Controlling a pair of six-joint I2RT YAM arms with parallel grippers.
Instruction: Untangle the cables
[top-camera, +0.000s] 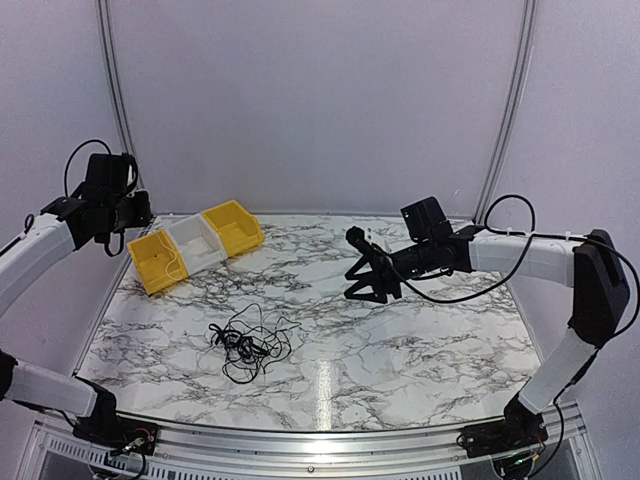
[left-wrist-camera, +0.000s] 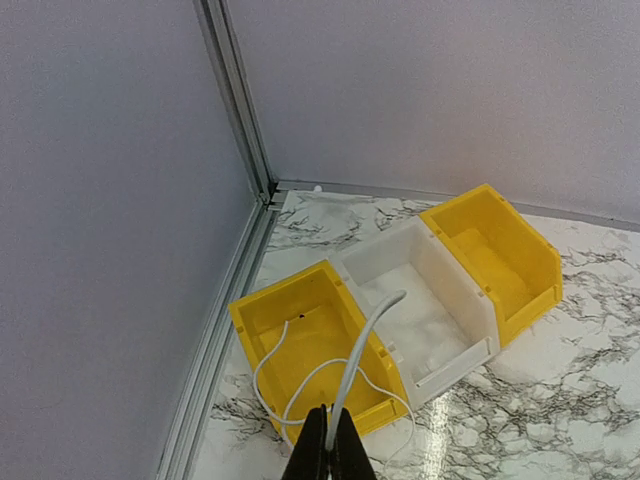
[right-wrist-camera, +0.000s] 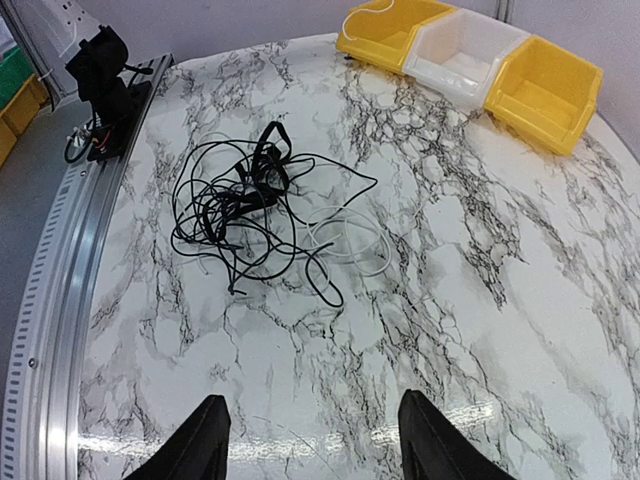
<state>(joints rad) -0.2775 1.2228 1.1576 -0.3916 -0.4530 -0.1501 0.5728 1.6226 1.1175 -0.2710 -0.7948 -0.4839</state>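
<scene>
**Desk:** Where are the cables right now?

**Me:** I see the cables (right-wrist-camera: 240, 205) as one black tangle lying flat on the marble table (top-camera: 420, 340), in its near-left part and well apart from the bins. The loops spread loosely around a denser dark knot in the middle. A thin white cord (right-wrist-camera: 352, 238) lies against the tangle's side nearest the bins, with black strands crossing over it, so it is mixed into that edge.

**Desk:** And your hands?

**Me:** My right gripper (right-wrist-camera: 312, 400) hangs above the table with its jaws spread wide and nothing between them. From its wrist camera the tangle sits ahead of the fingers, not touching them. My left gripper (left-wrist-camera: 328, 420) is up over the far-left corner, clenched on a white cable (left-wrist-camera: 352, 360). That cable rises from the pinch, and its free end reaches over the white bin (left-wrist-camera: 470, 300). Its slack loops down into the nearer yellow bin (left-wrist-camera: 262, 318).

**Desk:** Anything else nearby?

**Me:** The second yellow bin (left-wrist-camera: 530, 270) is pressed against the white one's other side, so the three form a slanted row. The left arm's base (right-wrist-camera: 100, 70) stands on the aluminium rail (right-wrist-camera: 60, 280) near the tangle.
</scene>
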